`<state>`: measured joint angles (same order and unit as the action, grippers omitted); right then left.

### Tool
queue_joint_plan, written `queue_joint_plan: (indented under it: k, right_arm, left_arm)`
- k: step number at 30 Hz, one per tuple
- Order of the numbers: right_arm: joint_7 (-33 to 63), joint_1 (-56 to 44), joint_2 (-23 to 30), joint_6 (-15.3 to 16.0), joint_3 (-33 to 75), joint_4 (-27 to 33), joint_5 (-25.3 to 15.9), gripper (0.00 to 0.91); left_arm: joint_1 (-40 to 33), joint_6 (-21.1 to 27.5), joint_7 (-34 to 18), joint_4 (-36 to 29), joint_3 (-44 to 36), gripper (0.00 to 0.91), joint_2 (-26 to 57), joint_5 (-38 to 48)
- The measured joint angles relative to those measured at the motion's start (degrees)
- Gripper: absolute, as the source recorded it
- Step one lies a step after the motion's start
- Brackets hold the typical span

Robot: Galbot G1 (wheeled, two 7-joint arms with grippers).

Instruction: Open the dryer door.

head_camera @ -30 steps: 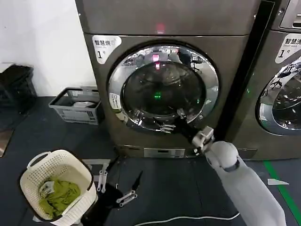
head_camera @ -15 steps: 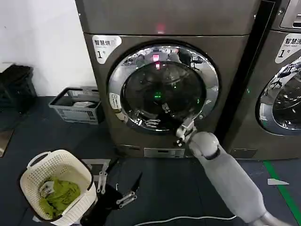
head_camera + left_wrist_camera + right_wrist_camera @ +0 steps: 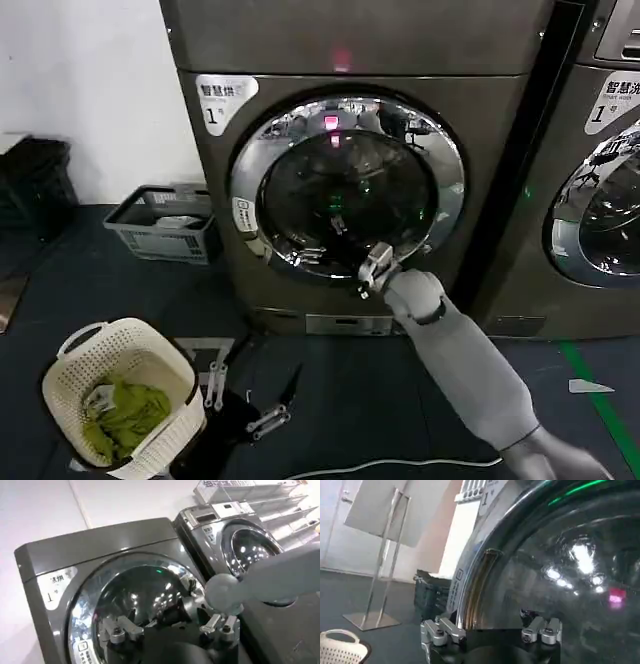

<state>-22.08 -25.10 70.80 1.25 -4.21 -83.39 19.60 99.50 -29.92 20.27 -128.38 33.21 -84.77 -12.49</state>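
Right end effector (image 3: 372, 270) against closed dryer door (image 3: 345, 185) glass, grip state unclear

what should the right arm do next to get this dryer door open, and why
Probably slide the right gripper toward the handle slot at the door's left rim. The door looks shut, and the gripper sits at the lower rim holding nothing. The left gripper waits low, near the floor.

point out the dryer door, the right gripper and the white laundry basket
dryer door (image 3: 345, 190), head view, middle of the dark glass window
right gripper (image 3: 372, 268), head view, fingertips at the door's lower chrome rim
white laundry basket (image 3: 165, 362), head view, bare part of its rim
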Motion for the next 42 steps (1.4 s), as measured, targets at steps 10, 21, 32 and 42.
queue_joint_plan:
  k: [10, 21, 32, 42]
  right_arm:
    - [-0.1, 2.6, 2.4, -0.6, -1.5, 4.5, -0.4, 0.907]
    - [-0.4, 4.8, 4.4, -1.0, -3.6, 7.8, -0.4, 0.907]
    - [-0.4, 7.2, 6.3, -1.1, -5.6, 11.4, -0.9, 0.907]
    - [-0.5, 8.7, 8.7, -1.5, -6.3, 14.4, -2.0, 0.907]
  left_arm:
    - [-0.2, 0.0, 0.0, -0.2, 0.0, 0.907, -0.1, 0.1]
    - [-0.1, 0.1, 0.0, -0.3, 0.2, 0.907, -0.1, 0.1]
    - [0.1, -0.2, 0.0, -0.4, 0.4, 0.907, -0.2, 0.1]
    - [0.8, -0.7, -0.1, -0.4, 0.6, 0.907, -0.4, 0.2]
